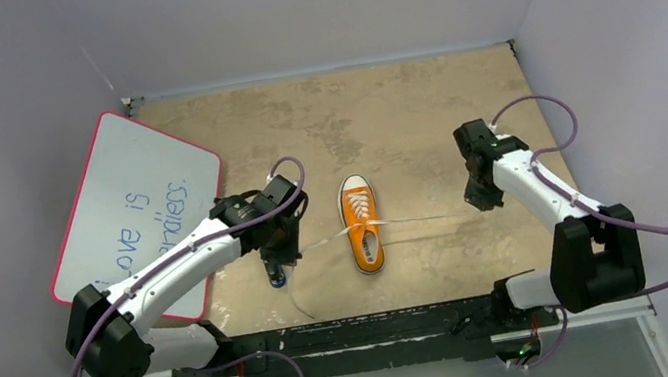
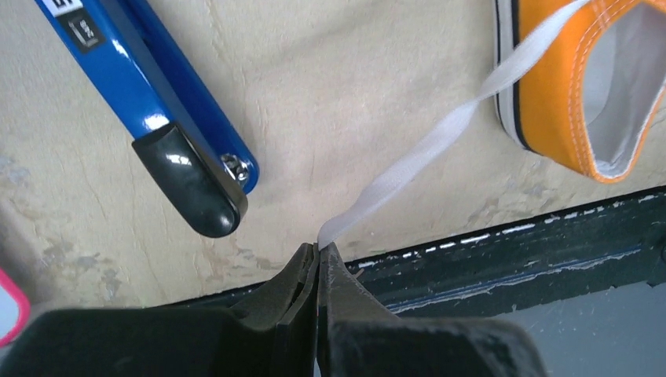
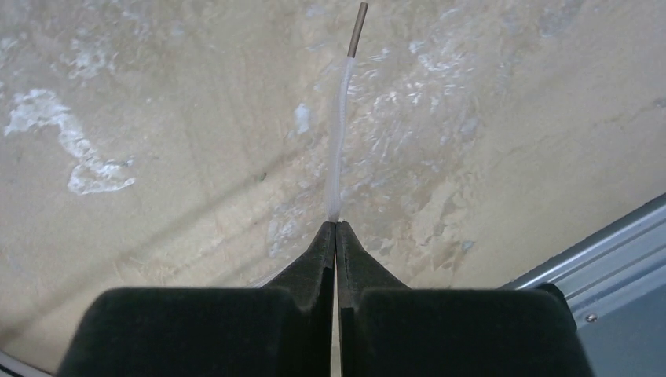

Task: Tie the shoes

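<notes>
The left fingers (image 2: 297, 284) are clenched on a white lace (image 2: 424, 149) that runs taut to the orange sneaker (image 1: 362, 224). The right fingers (image 3: 314, 263) pinch the other lace (image 3: 338, 141), its tip poking out beyond them. The sneaker lies on the worktop (image 1: 418, 104) between both arms, toe pointing away from their bases.

sneaker (image 2: 567, 88) cropped, whiteboard writing (image 1: 143, 201) partly hidden

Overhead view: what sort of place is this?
Most likely a robotics lab test cell: plain walls box in a worn tabletop, a left arm and right arm are bolted at its near edge, and one orange sneaker lies between them.
</notes>
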Tool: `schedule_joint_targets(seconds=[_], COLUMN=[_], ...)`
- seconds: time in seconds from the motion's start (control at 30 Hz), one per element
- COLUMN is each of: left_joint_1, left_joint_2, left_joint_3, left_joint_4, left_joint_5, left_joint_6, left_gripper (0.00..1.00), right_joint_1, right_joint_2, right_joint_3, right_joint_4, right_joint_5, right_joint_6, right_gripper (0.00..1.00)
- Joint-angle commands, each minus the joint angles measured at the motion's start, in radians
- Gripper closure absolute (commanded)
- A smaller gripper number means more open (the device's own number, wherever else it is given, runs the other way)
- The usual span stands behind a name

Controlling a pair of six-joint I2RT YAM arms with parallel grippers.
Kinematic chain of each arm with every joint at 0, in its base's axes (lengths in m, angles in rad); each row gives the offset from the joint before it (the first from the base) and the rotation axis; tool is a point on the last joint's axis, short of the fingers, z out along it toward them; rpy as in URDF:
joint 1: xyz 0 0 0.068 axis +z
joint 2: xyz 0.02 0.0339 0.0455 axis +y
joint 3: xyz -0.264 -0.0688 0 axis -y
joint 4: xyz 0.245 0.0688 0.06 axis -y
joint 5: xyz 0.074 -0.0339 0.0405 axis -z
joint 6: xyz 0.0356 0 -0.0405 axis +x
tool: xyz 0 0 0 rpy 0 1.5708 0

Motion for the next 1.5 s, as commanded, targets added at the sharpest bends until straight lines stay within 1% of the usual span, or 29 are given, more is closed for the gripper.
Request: schedule_joint_targets(seconds=[0.0, 0.07, 0.13, 0.17, 0.2, 0.27, 0.33, 0.4, 0.47, 0.5, 0.57, 0.63, 0.77, 0.87, 0.9, 1.0, 1.07, 1.17, 1.23, 1.33, 1.47], left_joint_1=[-0.001, -0.002, -0.001, -0.001, -0.002, -0.001, -0.001, -0.001, -0.001, -0.001, -0.002, 0.000, 0.000, 0.000, 0.000, 0.000, 0.002, 0.003, 0.010, 0.024, 0.024], left_joint_2=[-0.019, -0.014, -0.012, -0.016, -0.025, -0.045, -0.057, -0.069, -0.099, -0.112, -0.121, -0.118, -0.113, -0.118, -0.117, -0.109, -0.092, -0.027, 0.013, 0.094, 0.124], left_joint_3=[0.001, -0.005, 0.001, 0.006, 0.010, 0.021, 0.036, 0.059, 0.063, 0.057, 0.048, 0.048, 0.060, 0.053, 0.051, 0.042, 0.041, 0.042, 0.020, -0.007, -0.062], left_joint_4=[-0.056, -0.045, -0.037, -0.030, -0.015, 0.013, 0.032, 0.037, 0.070, 0.098, 0.138, 0.146, 0.132, 0.137, 0.138, 0.153, 0.167, 0.211, 0.286, 0.399, 0.555], left_joint_5=[0.040, 0.044, 0.024, 0.016, 0.009, -0.009, -0.022, -0.036, -0.025, -0.015, 0.004, 0.005, 0.012, 0.025, 0.028, 0.042, 0.044, 0.037, 0.044, 0.097, 0.076], left_joint_6=[-0.025, -0.021, -0.013, -0.009, -0.005, 0.011, 0.025, 0.019, 0.004, -0.002, -0.001, 0.003, 0.022, 0.031, 0.032, 0.042, 0.048, 0.064, 0.068, 0.079, 0.119], left_gripper=[1.00, 0.99, 0.77, 0.66, 0.57, 0.47, 0.41, 0.37, 0.33, 0.32, 0.31, 0.30, 0.30, 0.30, 0.30, 0.22, 0.20, 0.18, 0.17, 0.19, 0.22], right_joint_1=[-0.027, -0.024, 0.014, 0.046, 0.082, 0.174, 0.289, 0.383, 0.477, 0.519, 0.579, 0.624, 0.657, 0.679, 0.684, 0.684, 0.684, 0.676, 0.665, 0.627, 0.567], right_joint_2=[0.000, 0.006, 0.012, 0.016, 0.018, 0.013, 0.003, 0.016, 0.054, 0.076, 0.122, 0.165, 0.275, 0.353, 0.374, 0.403, 0.379, 0.334, 0.317, 0.295, 0.268], right_joint_3=[0.027, 0.065, 0.119, 0.147, 0.169, 0.203, 0.205, 0.197, 0.192, 0.195, 0.205, 0.216, 0.241, 0.270, 0.281, 0.309, 0.293, 0.256, 0.242, 0.201, 0.145], right_joint_4=[-0.032, -0.021, -0.034, -0.059, -0.082, -0.091, -0.041, 0.036, 0.107, 0.132, 0.174, 0.195, 0.198, 0.206, 0.190, 0.121, 0.127, 0.152, 0.156, 0.190, 0.256], right_joint_5=[0.045, 0.036, -0.007, -0.004, -0.012, -0.071, -0.211, -0.367, -0.437, -0.444, -0.429, -0.396, -0.320, -0.262, -0.228, -0.130, -0.144, -0.106, -0.087, -0.110, -0.206], right_joint_6=[-0.001, -0.068, -0.150, -0.159, -0.164, -0.205, -0.266, -0.268, -0.223, -0.204, -0.166, -0.108, -0.018, 0.005, 0.019, 0.086, 0.099, 0.110, 0.095, 0.025, -0.097], right_gripper=[0.98, 0.83, 0.70, 0.63, 0.57, 0.49, 0.43, 0.42, 0.42, 0.43, 0.43, 0.45, 0.53, 0.65, 0.68, 0.85, 0.90, 0.99, 1.00, 1.00, 1.00])
